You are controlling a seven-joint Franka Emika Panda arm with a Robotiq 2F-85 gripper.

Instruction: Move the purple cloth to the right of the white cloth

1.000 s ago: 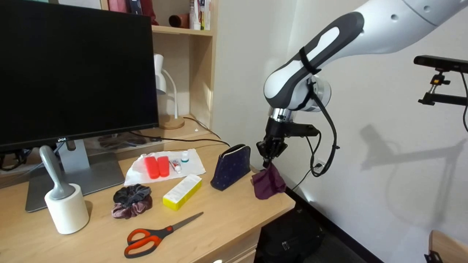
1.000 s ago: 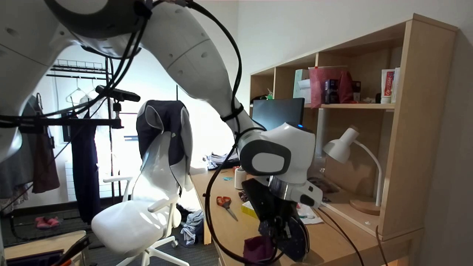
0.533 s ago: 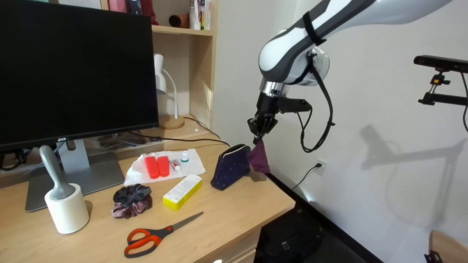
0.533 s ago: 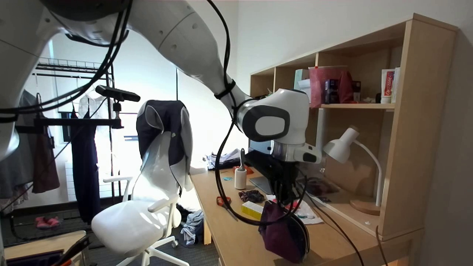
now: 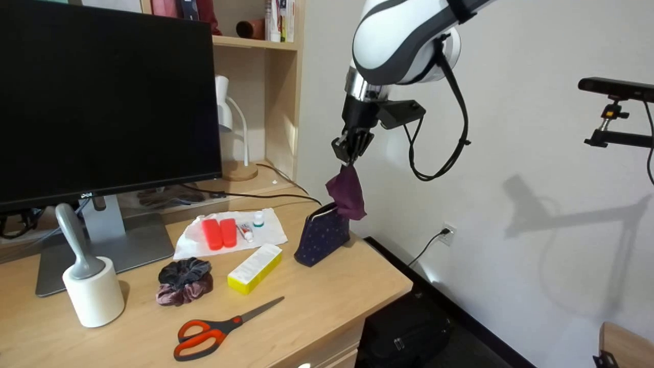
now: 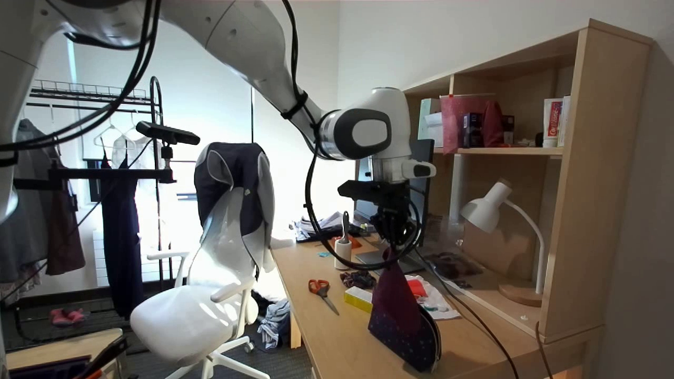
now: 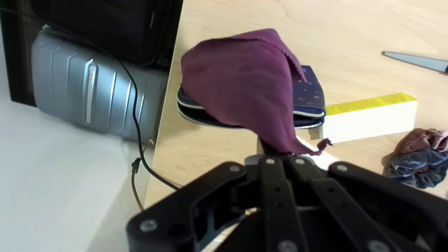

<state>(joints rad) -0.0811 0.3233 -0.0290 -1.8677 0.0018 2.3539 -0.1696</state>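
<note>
The purple cloth (image 5: 346, 189) hangs by one corner from my gripper (image 5: 348, 161), which is shut on it. It is above the desk, in front of or over the navy pouch's top; I cannot tell whether they touch. In an exterior view the cloth (image 6: 394, 295) covers part of the pouch, with the gripper (image 6: 392, 246) above. In the wrist view the cloth (image 7: 241, 77) hangs from the closed fingertips (image 7: 284, 157). The white cloth (image 5: 272, 232) lies flat at the back of the desk with red cases, a small tube and a bottle on it; it also shows in an exterior view (image 6: 439, 305).
The navy pouch (image 5: 322, 237) stands upright between the white cloth and the desk's right end. A yellow-white box (image 5: 255, 268), scissors (image 5: 225, 332), scrunchies (image 5: 184, 281) and a lint roller (image 5: 94, 291) lie nearer. The monitor (image 5: 107, 102) and lamp (image 5: 240, 171) stand behind.
My gripper has risen with the purple cloth and moved left in an exterior view, from the desk's right end to above the pouch. The cloth has left the desk. Other objects have not moved.
</note>
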